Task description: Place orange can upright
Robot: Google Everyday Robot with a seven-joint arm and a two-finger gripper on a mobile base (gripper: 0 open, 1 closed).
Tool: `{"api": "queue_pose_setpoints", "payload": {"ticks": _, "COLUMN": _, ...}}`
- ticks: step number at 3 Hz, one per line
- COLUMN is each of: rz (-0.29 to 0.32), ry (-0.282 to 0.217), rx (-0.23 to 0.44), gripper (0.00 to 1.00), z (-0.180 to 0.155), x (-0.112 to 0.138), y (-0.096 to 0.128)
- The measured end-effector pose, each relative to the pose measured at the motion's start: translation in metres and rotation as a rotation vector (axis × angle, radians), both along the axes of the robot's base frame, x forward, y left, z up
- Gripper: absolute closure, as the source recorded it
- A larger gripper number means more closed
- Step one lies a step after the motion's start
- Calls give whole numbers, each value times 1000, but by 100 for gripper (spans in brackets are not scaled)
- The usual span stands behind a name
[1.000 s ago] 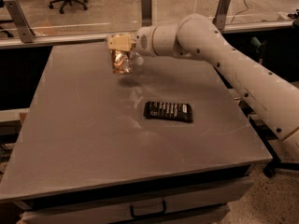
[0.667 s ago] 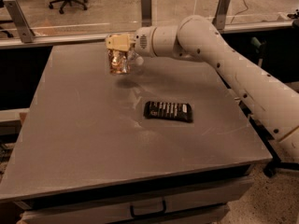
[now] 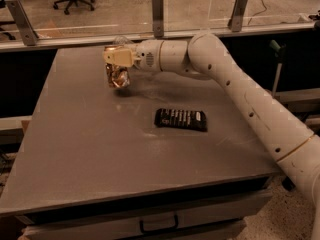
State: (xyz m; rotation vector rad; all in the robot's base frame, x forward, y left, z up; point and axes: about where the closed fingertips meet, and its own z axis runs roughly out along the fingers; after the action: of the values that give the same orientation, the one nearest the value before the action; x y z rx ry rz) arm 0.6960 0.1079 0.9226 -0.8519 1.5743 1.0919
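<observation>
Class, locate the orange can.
Camera view, upper left: the orange can sits in the gripper at the far side of the table, beyond the black packet.

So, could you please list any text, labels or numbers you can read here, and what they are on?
No text is readable.
The orange can, held by the gripper near the far edge of the table: mottled markings, illegible.
The dark packet: pale print, too blurred.

Set high at the near edge, looking down and away over the table (image 3: 90,154); gripper (image 3: 118,60) at far left, clasping orange can (image 3: 118,77).
</observation>
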Motion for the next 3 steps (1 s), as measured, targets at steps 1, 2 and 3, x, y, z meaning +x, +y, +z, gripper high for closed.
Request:
{"api": "queue_pose_setpoints", "payload": {"ticks": 1, "rz": 69, "ry": -137, "rx": -33, "gripper": 100, "z": 0, "x": -13, "y": 5}}
{"api": "queue_pose_setpoints", "payload": {"ticks": 2, "rz": 104, "ry": -214, "rx": -55, "gripper": 100, "z": -3, "x": -24, "y": 7}}
{"api": "queue_pose_setpoints", "payload": {"ticks": 3, "rz": 99, "ry": -257, "rx": -90, "gripper": 82, "z": -5, "x": -33, "y": 0}}
